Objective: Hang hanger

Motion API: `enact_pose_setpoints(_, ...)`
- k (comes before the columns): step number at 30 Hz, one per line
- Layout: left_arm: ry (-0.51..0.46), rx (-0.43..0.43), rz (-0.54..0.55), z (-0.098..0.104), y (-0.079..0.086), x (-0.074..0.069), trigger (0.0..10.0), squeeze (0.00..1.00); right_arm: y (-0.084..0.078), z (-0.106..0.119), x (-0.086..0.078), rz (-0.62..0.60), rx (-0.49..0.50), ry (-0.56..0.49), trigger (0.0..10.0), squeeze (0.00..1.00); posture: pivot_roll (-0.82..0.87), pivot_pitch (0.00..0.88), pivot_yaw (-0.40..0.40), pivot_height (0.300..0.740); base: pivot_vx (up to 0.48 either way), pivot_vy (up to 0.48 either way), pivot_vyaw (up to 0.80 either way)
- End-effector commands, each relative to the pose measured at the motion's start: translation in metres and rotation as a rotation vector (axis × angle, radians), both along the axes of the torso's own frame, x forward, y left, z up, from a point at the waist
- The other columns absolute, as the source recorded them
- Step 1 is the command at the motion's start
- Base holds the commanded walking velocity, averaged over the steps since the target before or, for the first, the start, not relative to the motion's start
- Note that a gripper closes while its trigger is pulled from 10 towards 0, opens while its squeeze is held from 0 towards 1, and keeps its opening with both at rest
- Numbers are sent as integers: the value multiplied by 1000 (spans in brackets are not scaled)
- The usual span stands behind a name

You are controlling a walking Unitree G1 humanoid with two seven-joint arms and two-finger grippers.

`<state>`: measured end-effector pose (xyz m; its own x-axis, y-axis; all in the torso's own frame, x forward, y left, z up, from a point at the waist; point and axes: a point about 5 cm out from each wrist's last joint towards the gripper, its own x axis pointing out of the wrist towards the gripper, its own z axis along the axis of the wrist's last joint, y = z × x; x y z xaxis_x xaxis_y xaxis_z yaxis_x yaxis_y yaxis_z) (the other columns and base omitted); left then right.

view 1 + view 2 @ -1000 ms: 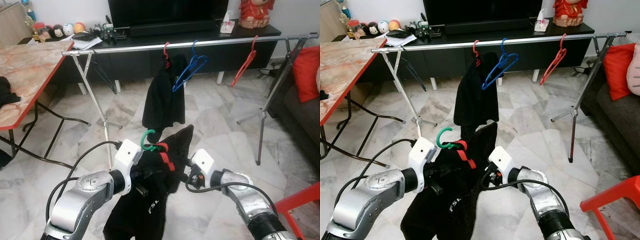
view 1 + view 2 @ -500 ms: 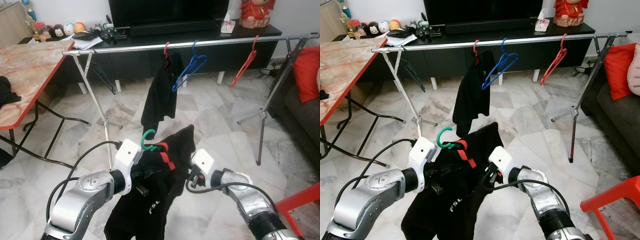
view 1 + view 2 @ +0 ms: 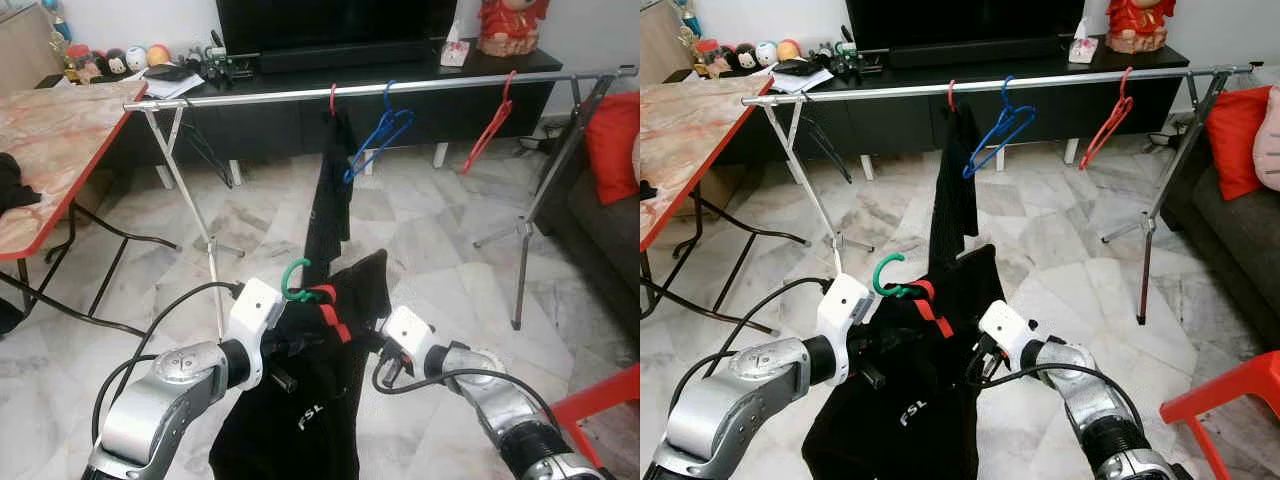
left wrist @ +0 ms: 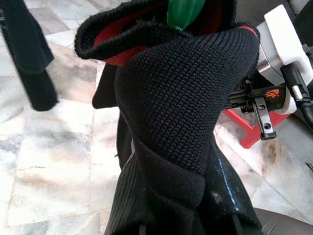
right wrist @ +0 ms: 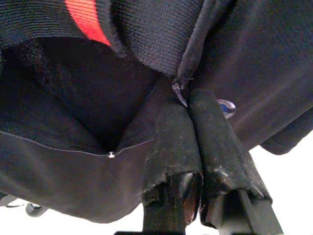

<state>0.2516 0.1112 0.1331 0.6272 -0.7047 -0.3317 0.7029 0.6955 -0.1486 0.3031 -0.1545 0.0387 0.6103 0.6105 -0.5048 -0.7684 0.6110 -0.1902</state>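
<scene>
Since a sec ago, the black top on the rail point(image 3: 380, 88) has turned edge-on & looks thin now, and the right gripper point(image 5: 195, 105) has dropped a bit lower & closer to the robot. Both arms hold up a black jacket point(image 3: 300, 400) that sits on a green hanger point(image 3: 295, 280), low down in front of the robot, well short of the rail. The left gripper point(image 4: 230, 193) is under the jacket's collar by the green hook; can't tell if its fingers are spread or not, cloth hides them. The right gripper's fingers are pressed together, pinching the jacket's edge by the zip. Step now, I think: fitting the jacket properly on the hanger. Next it needs to go closer, lift the hook over the bar & set it down in a free gap, maybe left of the red hanger point(image 3: 333, 100) or between the blue hanger point(image 3: 380, 135) & the other red hanger point(image 3: 490, 125).
</scene>
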Motion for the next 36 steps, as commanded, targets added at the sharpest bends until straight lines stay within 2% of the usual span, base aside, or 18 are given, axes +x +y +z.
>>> enact_pose_setpoints(1,-60,-12,-13,13,-1,1,10000,0,1,2,3,1,-11,-19,0,0,-54,36,50,740,0,0,0)
enact_pose_setpoints(10,-58,-11,-9,12,-1,2,10000,0,-2,3,7,-33,-23,-41,0,0,-53,36,48,740,0,0,0)
enact_pose_setpoints(13,-51,5,-11,9,1,1,10000,0,-6,10,14,-89,-12,-73,0,0,-53,37,48,740,0,0,0)
enact_pose_setpoints(15,-33,126,-34,-3,9,-3,10000,0,-11,20,22,-146,4,-118,0,0,-57,38,47,740,0,0,0)
enact_pose_setpoints(16,-33,126,-34,-3,9,-3,10000,0,-11,20,22,-146,4,-118,0,0,-57,38,47,740,0,0,0)
enact_pose_setpoints(17,-30,219,-55,-11,15,-5,10000,0,-14,23,25,-155,3,-133,0,0,-57,38,47,740,0,0,0)
enact_pose_setpoints(18,-28,275,-74,-15,18,-8,10000,0,-15,25,27,-162,2,-139,0,0,-54,37,47,740,0,0,0)
enact_pose_setpoints(20,-29,295,-84,-17,20,-9,10000,0,-16,26,28,-165,-1,-142,0,0,-54,37,47,740,0,0,0)
enact_pose_setpoints(26,-8,313,-125,-19,33,-18,10000,0,-16,27,29,-165,-5,-147,0,0,-52,40,45,740,0,0,0)
enact_pose_setpoints(28,-14,303,-144,-17,35,-20,10000,0,-17,27,29,-168,-7,-146,0,0,-52,40,45,740,0,0,0)
enact_pose_setpoints(30,-59,267,-172,-8,38,-22,10000,0,-18,26,29,-167,-16,-145,0,0,-53,41,45,740,0,0,0)
enact_pose_setpoints(33,-61,266,-173,-8,38,-22,10000,0,-18,26,29,-167,-16,-145,0,0,-53,41,45,740,0,0,0)
enact_pose_setpoints(35,-68,205,-253,2,42,-31,10000,0,-19,26,29,-175,-20,-143,0,0,-50,41,44,740,0,0,0)
enact_pose_setpoints(36,-66,191,-347,8,47,-42,10000,0,-19,25,29,-171,-26,-141,0,0,-50,41,44,740,0,0,0)
